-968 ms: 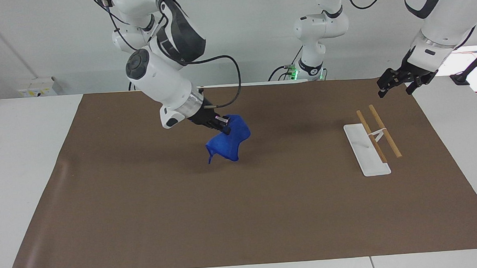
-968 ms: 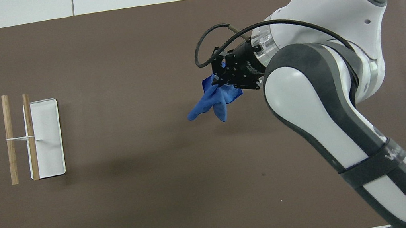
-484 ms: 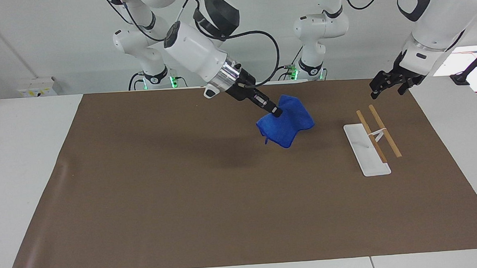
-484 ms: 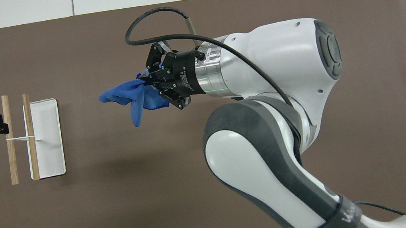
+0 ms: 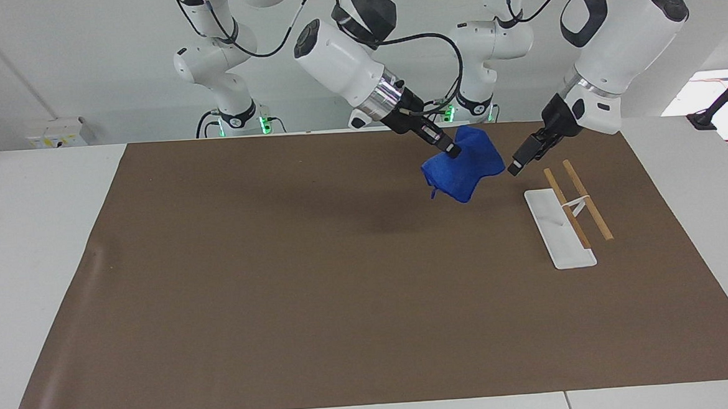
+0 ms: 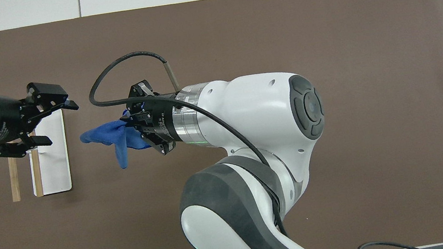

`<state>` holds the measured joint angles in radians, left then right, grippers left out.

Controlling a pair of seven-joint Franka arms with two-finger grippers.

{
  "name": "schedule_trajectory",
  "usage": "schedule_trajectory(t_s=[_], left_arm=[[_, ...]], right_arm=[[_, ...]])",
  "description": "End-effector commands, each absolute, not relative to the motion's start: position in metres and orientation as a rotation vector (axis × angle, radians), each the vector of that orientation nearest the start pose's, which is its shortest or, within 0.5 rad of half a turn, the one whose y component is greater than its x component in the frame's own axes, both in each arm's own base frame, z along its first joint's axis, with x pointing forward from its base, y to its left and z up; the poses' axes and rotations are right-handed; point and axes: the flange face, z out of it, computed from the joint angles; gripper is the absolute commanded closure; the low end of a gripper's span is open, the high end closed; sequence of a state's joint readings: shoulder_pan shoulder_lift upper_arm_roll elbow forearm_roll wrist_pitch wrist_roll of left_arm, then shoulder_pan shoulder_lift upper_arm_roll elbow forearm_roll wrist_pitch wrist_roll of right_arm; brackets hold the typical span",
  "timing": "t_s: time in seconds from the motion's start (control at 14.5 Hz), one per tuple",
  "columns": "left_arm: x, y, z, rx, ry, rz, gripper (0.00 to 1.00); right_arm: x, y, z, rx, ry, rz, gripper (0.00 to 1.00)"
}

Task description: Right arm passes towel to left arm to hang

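My right gripper point(image 5: 451, 149) point(image 6: 128, 121) is shut on a blue towel point(image 5: 462, 169) point(image 6: 105, 135) and holds it in the air over the brown mat, toward the left arm's end of the table. The towel hangs bunched below the fingers. My left gripper point(image 5: 517, 163) point(image 6: 58, 122) is open and points at the towel from a short gap, not touching it. It hovers over the rack point(image 5: 576, 203) point(image 6: 21, 152), which has two wooden bars on a white base point(image 5: 558, 231) point(image 6: 52, 167).
A brown mat point(image 5: 281, 296) point(image 6: 323, 39) covers most of the white table point(image 5: 30, 247). The right arm's bulky links point(image 6: 253, 159) reach across the middle of the mat. The arm bases point(image 5: 228, 112) stand at the table's robot edge.
The right gripper carried the towel across the mat toward the left arm's end. The left gripper swung in over the rack toward the towel.
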<state>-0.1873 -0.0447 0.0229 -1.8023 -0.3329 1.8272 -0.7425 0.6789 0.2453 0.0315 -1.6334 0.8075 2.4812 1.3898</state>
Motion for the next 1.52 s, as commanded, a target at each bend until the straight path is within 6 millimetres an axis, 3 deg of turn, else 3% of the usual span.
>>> schedule_trajectory(t_s=[0.0, 0.21, 0.41, 0.48, 0.55, 0.62, 1.24, 1.31, 1.38, 1.45], left_arm=[[0.537, -0.132, 0.554, -3.216, -1.387, 0.195, 0.0], [0.532, -0.146, 0.542, -3.172, -1.455, 0.234, 0.01], [0.528, -0.149, 0.533, -3.151, -1.465, 0.265, 0.15], [0.528, -0.152, 0.533, -3.158, -1.459, 0.257, 0.4], [0.529, -0.152, 0.534, -3.16, -1.466, 0.244, 0.76], [0.53, -0.151, 0.534, -3.159, -1.47, 0.241, 1.0], [0.538, -0.15, 0.538, -3.19, -1.474, 0.162, 1.0], [0.538, -0.15, 0.538, -3.193, -1.473, 0.157, 1.0], [0.539, -0.149, 0.539, -3.194, -1.475, 0.15, 1.0], [0.539, -0.149, 0.539, -3.195, -1.476, 0.144, 1.0]], right_arm=[[0.518, 0.433, 0.541, -1.877, 1.3, 0.386, 1.0], [0.519, 0.432, 0.541, -1.878, 1.298, 0.385, 1.0], [0.519, 0.432, 0.54, -1.882, 1.297, 0.388, 1.0], [0.519, 0.432, 0.54, -1.882, 1.297, 0.388, 1.0], [0.519, 0.432, 0.54, -1.882, 1.297, 0.388, 1.0], [0.519, 0.431, 0.54, -1.881, 1.299, 0.387, 1.0], [0.519, 0.431, 0.54, -1.882, 1.297, 0.386, 1.0], [0.519, 0.431, 0.54, -1.882, 1.303, 0.393, 0.28], [0.517, 0.431, 0.54, -1.897, 1.3, 0.402, 0.0], [0.516, 0.431, 0.539, -1.934, 1.287, 0.415, 0.0]])
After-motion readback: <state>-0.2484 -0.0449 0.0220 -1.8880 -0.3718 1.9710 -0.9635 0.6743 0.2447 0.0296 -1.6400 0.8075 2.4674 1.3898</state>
